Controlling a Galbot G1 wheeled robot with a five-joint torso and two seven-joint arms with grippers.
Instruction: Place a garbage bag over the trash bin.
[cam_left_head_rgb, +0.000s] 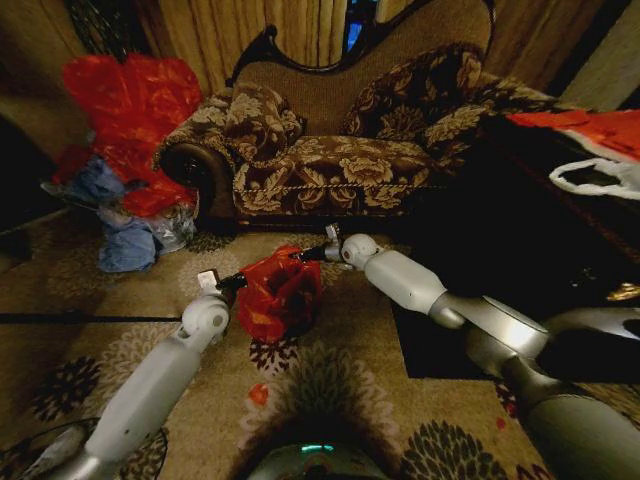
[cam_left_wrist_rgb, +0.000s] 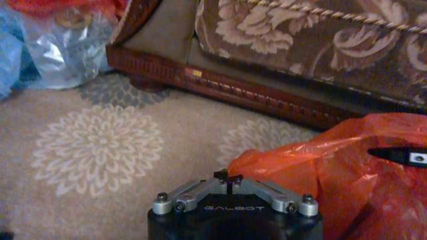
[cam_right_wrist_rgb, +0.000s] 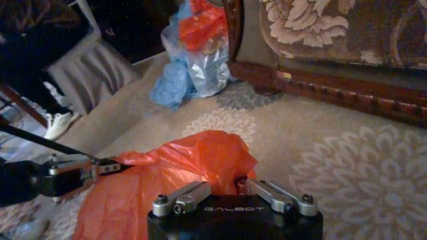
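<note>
Holding the garbage bag (cam_left_head_rgb: 277, 293) between us: our left gripper (cam_left_head_rgb: 234, 283) has its fingers pinched together on the bag's left edge, and our right gripper (cam_left_head_rgb: 308, 256) is likewise clamped on the upper right edge. In the right wrist view the right gripper (cam_right_wrist_rgb: 224, 183) has its jaws closed into a fold of red film, with the left gripper (cam_right_wrist_rgb: 112, 167) farther off, biting the opposite edge. In the left wrist view the left gripper (cam_left_wrist_rgb: 227, 178) is pinched shut beside the bag (cam_left_wrist_rgb: 347, 170); the film in its tips is hard to make out there.

The bag hangs over the patterned carpet (cam_left_head_rgb: 330, 390), near the front edge of the sofa (cam_left_head_rgb: 340, 150), roughly midway between the two arms. It runs left to right from one gripper to the other, so neither arm is clearly nearer.

Key relation: the trash bin should lie under or within the bag. We judge the dark shape at the bag's lower right (cam_left_head_rgb: 305, 322) may be its rim, but we cannot tell. Whether the bag's mouth is open downward is also hidden by crumpled film.

Outward: a red plastic heap (cam_left_head_rgb: 130, 110) with blue bags sits by the sofa's left end; a white bag (cam_left_head_rgb: 600, 178) lies on the dark low table (cam_left_head_rgb: 520, 230) to the right.
</note>
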